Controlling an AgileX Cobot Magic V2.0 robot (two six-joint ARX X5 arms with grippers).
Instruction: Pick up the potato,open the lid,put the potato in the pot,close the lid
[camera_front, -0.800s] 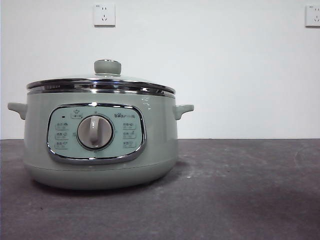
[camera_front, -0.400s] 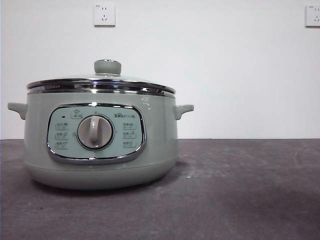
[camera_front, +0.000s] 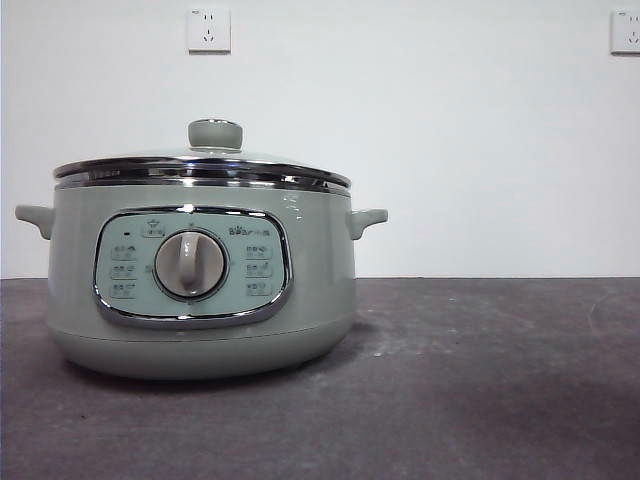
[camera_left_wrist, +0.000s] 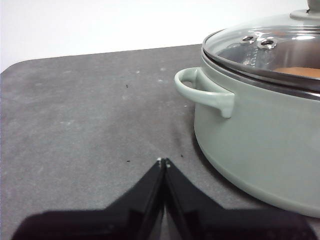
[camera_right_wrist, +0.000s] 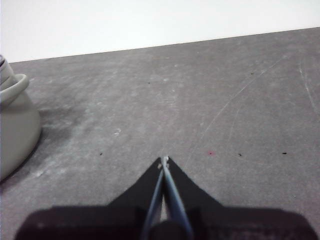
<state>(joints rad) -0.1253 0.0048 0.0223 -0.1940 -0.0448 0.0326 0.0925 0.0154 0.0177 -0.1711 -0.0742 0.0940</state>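
Nothing moved: domed glass lid (camera_front: 200, 165) caps round sage pot (camera_front: 200, 330).

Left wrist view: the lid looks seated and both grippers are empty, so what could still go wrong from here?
Little seems left to fail. The shut left gripper hovers above the dark table near the sage-green pot's side handle; a careless retreat might clip it. The chrome-rimmed glass lid looks closed, with the orange-brown potato inside, though its far rim is hidden. The shut right gripper is clear.
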